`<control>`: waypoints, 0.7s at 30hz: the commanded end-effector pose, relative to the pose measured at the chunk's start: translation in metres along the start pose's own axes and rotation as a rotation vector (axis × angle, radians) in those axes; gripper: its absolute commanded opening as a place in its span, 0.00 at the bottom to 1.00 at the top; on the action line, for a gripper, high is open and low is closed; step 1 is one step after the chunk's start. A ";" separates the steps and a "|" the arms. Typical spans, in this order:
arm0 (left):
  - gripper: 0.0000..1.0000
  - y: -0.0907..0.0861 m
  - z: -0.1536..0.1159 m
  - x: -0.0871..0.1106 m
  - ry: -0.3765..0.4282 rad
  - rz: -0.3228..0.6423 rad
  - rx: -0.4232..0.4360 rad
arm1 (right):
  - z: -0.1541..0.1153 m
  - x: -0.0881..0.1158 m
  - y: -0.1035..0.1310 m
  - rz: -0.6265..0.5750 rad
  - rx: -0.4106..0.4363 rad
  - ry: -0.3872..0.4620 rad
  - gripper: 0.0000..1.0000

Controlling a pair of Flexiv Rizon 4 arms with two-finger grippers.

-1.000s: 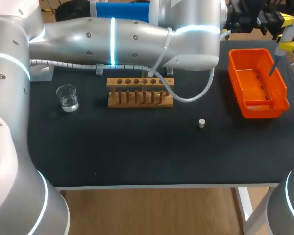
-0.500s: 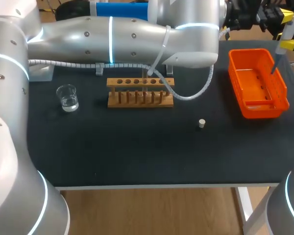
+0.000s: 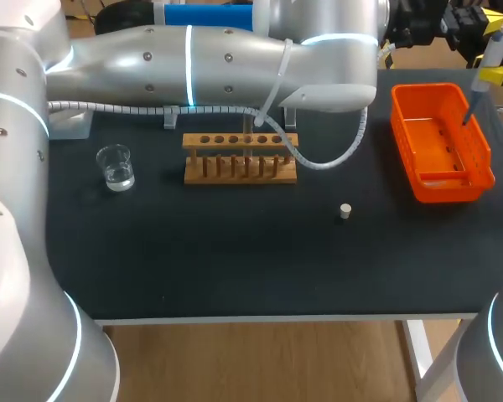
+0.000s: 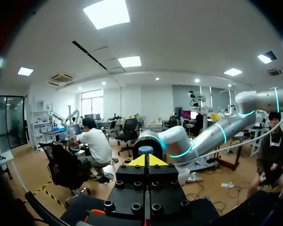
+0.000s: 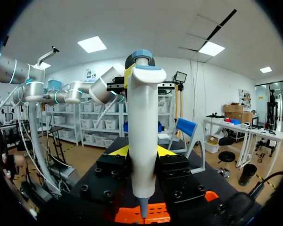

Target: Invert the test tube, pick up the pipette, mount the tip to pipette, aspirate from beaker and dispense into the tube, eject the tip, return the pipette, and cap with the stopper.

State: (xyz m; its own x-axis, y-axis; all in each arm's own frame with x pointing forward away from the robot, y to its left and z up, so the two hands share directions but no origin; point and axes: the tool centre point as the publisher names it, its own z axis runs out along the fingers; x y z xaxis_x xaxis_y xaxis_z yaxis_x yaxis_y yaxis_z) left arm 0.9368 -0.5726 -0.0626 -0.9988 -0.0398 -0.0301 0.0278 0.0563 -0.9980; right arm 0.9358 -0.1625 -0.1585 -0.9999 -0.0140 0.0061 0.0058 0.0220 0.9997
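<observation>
We judged the pipette [image 5: 142, 117] light, stiff and slick, so our right tool [image 5: 141, 151] gripped its mid-body firmly.

Bench [image 3: 235, 268]: dark matte top, pale front edge, white leg [image 3: 421, 356] at the right corner. Wood-plank floor [image 3: 260, 360] under it, same boards across the room. White ceiling with square lit panels [image 4: 107, 12], white walls [image 5: 217, 75]. Bright window [image 4: 91, 100] at the far end. Storage shelves [image 5: 100, 125] with bins along one wall, blue chair [image 5: 186, 127] nearby.
</observation>
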 end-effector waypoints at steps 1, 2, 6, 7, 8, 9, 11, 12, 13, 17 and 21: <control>0.50 -0.003 -0.007 0.005 -0.029 -0.001 0.003 | 0.001 0.001 0.001 0.000 0.004 -0.002 0.00; 1.00 -0.004 -0.011 0.005 -0.036 -0.002 -0.001 | 0.001 0.001 0.001 0.000 0.004 -0.002 0.00; 1.00 -0.010 -0.030 0.003 -0.069 0.008 -0.013 | 0.001 0.001 0.001 0.000 0.004 -0.002 0.00; 1.00 -0.011 -0.036 0.002 -0.070 0.008 -0.014 | 0.001 0.001 0.001 0.000 0.004 -0.002 0.00; 1.00 -0.012 -0.042 0.001 -0.068 0.004 -0.016 | 0.001 0.001 0.001 0.000 0.004 -0.002 0.00; 1.00 -0.013 -0.048 0.000 -0.079 0.005 -0.023 | 0.001 0.001 0.001 0.000 0.004 -0.002 0.00; 1.00 -0.016 -0.061 -0.003 -0.073 0.006 -0.031 | 0.001 0.001 0.001 0.000 0.004 -0.002 0.00; 1.00 -0.017 -0.068 -0.003 -0.085 0.004 -0.039 | 0.001 0.001 0.001 0.000 0.004 -0.002 0.00; 1.00 -0.018 -0.074 -0.004 -0.083 0.006 -0.039 | 0.001 0.001 0.001 0.000 0.004 -0.002 0.00; 1.00 -0.025 -0.101 -0.002 -0.056 0.051 -0.034 | 0.001 0.001 0.001 0.000 0.004 -0.002 0.00; 1.00 -0.031 -0.127 0.002 -0.056 0.061 -0.062 | 0.001 0.001 0.001 0.000 0.004 -0.002 0.00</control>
State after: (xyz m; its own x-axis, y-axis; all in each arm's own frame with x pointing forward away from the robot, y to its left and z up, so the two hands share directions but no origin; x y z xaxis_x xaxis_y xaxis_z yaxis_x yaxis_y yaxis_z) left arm 0.9362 -0.4908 -0.0351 -0.9858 -0.1352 -0.0997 0.0879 0.0911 -0.9920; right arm 0.9357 -0.1625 -0.1585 -0.9999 -0.0140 0.0061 0.0057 0.0220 0.9997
